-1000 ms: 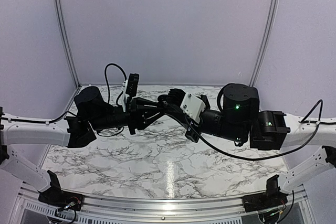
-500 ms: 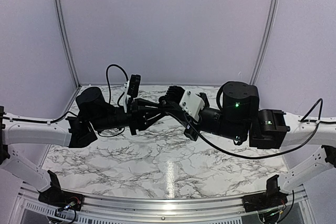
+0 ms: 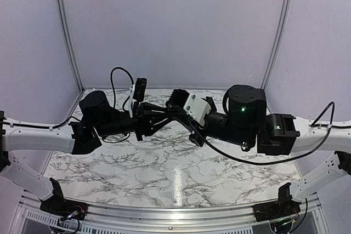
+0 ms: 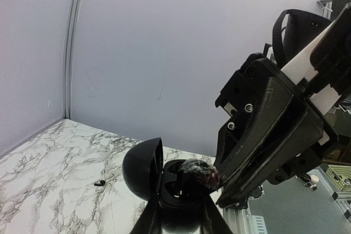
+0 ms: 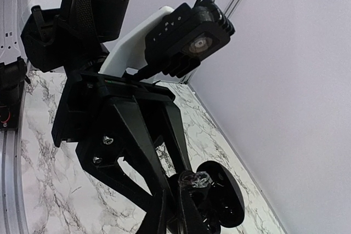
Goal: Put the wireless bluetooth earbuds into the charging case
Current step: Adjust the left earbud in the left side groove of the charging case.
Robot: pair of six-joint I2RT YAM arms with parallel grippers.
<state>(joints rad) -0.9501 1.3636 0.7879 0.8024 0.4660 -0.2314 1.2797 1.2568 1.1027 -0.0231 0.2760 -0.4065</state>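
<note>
the earbud [image 4: 200,173] is pinched narrowly in the tips of my right gripper [image 4: 218,183], directly in front of the open well of the charging case [image 4: 143,169]. my left gripper [image 4: 181,215] clamps the case from the left, with the lid swung back to the left. the bud may be touching the rim, but i can't be sure. the coming move is sideways to the left, into the well.

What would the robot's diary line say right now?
left pincer: gripping open black case | right pincer: holding earbud at case mouth | stage: inserting earbud
</note>
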